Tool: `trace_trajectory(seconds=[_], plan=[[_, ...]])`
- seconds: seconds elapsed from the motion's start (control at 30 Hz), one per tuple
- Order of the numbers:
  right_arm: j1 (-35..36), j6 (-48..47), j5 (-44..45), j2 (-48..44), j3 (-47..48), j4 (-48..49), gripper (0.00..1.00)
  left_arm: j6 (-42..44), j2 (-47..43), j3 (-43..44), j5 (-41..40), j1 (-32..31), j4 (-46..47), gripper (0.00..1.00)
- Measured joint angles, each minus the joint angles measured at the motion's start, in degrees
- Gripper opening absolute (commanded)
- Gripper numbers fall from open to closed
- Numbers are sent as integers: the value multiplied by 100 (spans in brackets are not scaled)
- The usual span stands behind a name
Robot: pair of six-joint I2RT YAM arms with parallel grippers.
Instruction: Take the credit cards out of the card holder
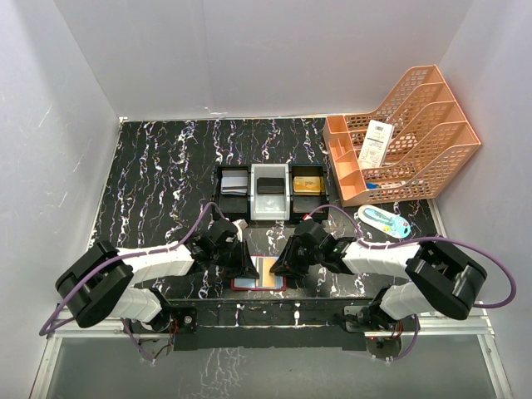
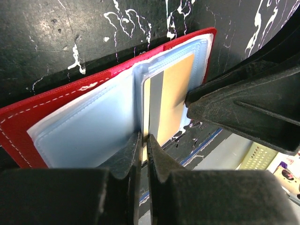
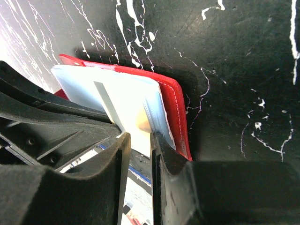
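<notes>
On the black marbled table [image 1: 158, 166], the red card holder [image 2: 33, 119] is lying open at the near edge. The left gripper [image 2: 144, 146] is pinching the orange-gold credit card [image 2: 176, 93]. The right gripper [image 3: 140, 150], narrow, is pressing against the holder, grip unclear. Best drawn straight along its pocket.

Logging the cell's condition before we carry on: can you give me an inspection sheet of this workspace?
Surface: black marbled table with white veining.
Job's things: red card holder lies open at the near edge, with an orange-gold card in its clear sleeve.
Clutter: three-compartment tray, orange file rack, blue-white packet.
Grippers: left gripper shut on the card's edge; right gripper closing over the holder's sleeve.
Cables: purple cable arcs off each arm.
Surroundings: white walls on three sides.
</notes>
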Motion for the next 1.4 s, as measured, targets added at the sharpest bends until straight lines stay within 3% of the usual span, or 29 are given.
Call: trace_trajectory(seconds=[0.13,0.5,1.4], plan=[[0,-20,0,17,13,-2,22,-4,-2,0,-11,0,7,15],[0,-87,2,105,101,-50,21,-157,-31,-96,-4,0,140,0],[37,-219,26,315,345,-225,21,-111,-675,-280,-85,7,-7,0]])
